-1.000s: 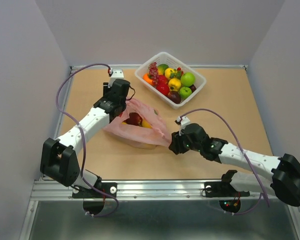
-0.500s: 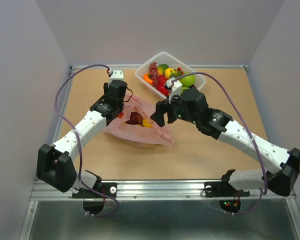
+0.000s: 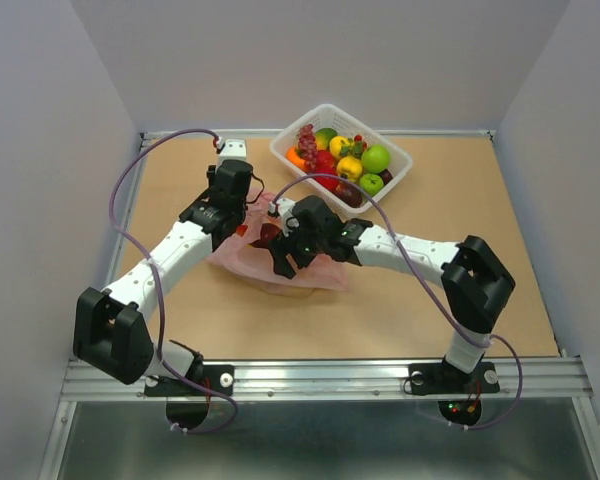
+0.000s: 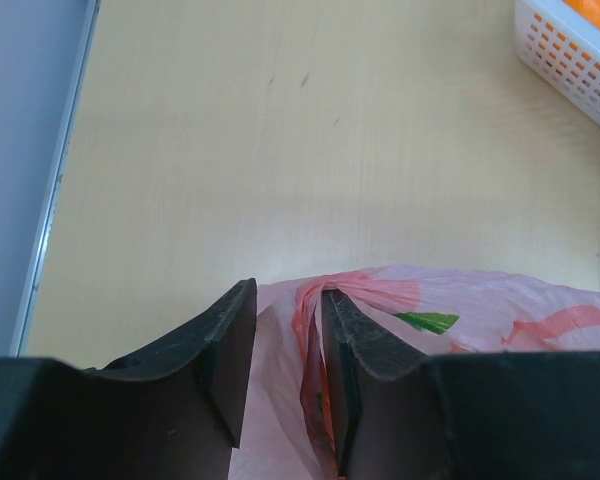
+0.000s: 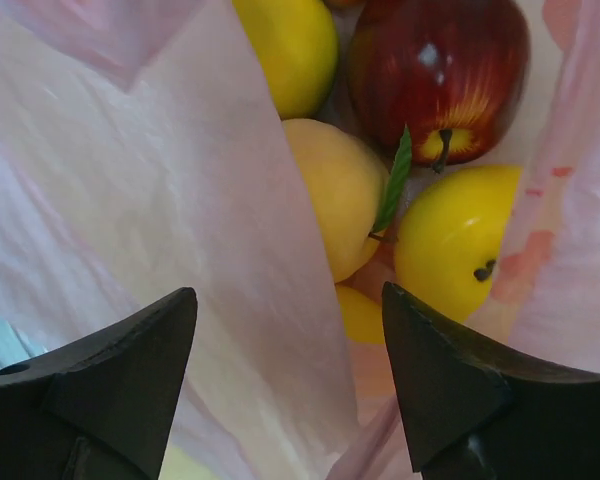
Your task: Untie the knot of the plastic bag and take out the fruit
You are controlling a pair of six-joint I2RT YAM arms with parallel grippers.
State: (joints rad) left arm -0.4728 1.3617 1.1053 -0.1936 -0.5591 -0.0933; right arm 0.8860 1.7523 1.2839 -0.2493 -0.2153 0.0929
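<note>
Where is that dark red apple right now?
The dark red apple lies inside the open pink bag, at the top of the right wrist view, beside a yellow lemon and above a peach, just ahead of the open right tool.

Right gripper moved: a second ago it was low at the bag's near right corner pinching the film, then let go and lifted toward the basket, now it's come down over the bag mouth, fingers spread wide above the fruit. Right arm now folded, elbow at right. Bag's right corner, earlier pulled out to a point, has slackened back. Left gripper shifted only slightly along the far rim.
</note>
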